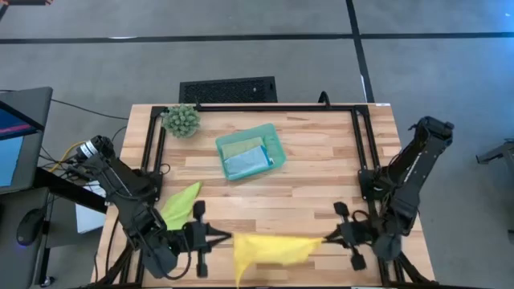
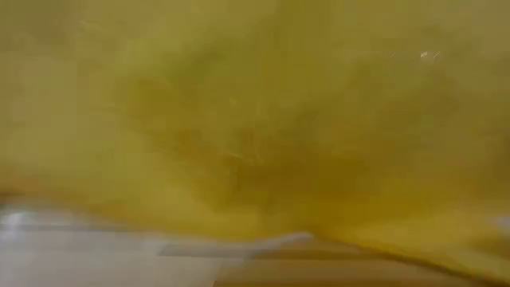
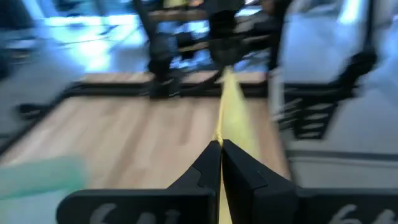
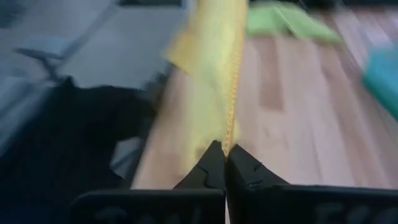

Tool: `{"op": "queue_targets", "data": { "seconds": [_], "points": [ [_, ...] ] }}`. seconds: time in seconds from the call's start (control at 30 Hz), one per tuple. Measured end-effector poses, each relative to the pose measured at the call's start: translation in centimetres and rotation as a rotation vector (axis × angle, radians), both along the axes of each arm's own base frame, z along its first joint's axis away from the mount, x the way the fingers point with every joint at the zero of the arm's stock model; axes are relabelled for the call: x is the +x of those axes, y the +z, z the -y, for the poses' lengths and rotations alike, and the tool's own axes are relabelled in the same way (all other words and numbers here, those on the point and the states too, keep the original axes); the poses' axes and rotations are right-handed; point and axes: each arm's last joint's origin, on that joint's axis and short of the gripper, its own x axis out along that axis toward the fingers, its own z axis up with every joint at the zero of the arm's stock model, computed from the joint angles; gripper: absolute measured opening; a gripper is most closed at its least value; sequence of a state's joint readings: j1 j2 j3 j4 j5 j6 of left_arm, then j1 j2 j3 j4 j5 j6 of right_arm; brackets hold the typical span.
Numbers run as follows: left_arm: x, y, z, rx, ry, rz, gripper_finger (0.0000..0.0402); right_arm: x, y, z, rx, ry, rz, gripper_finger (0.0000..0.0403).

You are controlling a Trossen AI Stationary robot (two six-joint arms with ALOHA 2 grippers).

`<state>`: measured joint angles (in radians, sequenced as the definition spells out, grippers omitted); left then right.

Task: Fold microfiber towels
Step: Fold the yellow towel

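A yellow towel (image 1: 269, 249) is stretched between my two grippers near the table's front edge; it fills the low view (image 2: 255, 119). My left gripper (image 1: 229, 238) is shut on its left end, my right gripper (image 1: 328, 235) on its right end. A lime green towel (image 1: 181, 205) lies crumpled on the table by the left arm. A light blue towel (image 1: 247, 163) and a pale sage towel (image 1: 241, 146) lie in the teal tray (image 1: 275, 143). My left gripper pinches the yellow towel's left edge (image 3: 221, 138) between its two fingers, coming level from the table's left. The towel runs taut away from the fingers toward the other gripper, lifted off the table there. My right gripper pinches the yellow towel's right corner (image 4: 229, 138) between its two fingers, coming level from the table's right. The hemmed edge runs taut away from the fingers; the rest of the cloth hangs below it.
A spiky green plant ball (image 1: 181, 120) stands at the table's far left. A black frame (image 1: 257, 107) runs along the table's far edge and sides. Bare wood (image 1: 321, 185) lies between the tray and the grippers.
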<state>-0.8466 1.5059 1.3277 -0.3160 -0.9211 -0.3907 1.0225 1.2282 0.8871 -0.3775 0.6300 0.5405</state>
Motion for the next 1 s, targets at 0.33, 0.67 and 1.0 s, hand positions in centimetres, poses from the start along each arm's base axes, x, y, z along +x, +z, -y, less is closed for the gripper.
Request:
{"op": "queue_targets", "data": {
  "seconds": [0.33, 0.67, 1.0],
  "points": [
    [0.6, -5.1, -4.2, -0.021, 0.287, -0.182, 0.0, 3.0, -2.6, 5.5, -0.073, -0.418, -0.248, 0.001],
    [0.0, -1.9, -0.2, -0.125, -0.078, -0.129, 0.0, 2.2, 1.8, 1.1, 0.119, 0.196, -0.116, 0.0016],
    [-1.7, 0.8, 1.2, -0.025, -0.004, 0.002, 0.0, 0.7, 6.3, -0.2, 0.063, 0.129, 0.053, 0.0011]
  ]
}}
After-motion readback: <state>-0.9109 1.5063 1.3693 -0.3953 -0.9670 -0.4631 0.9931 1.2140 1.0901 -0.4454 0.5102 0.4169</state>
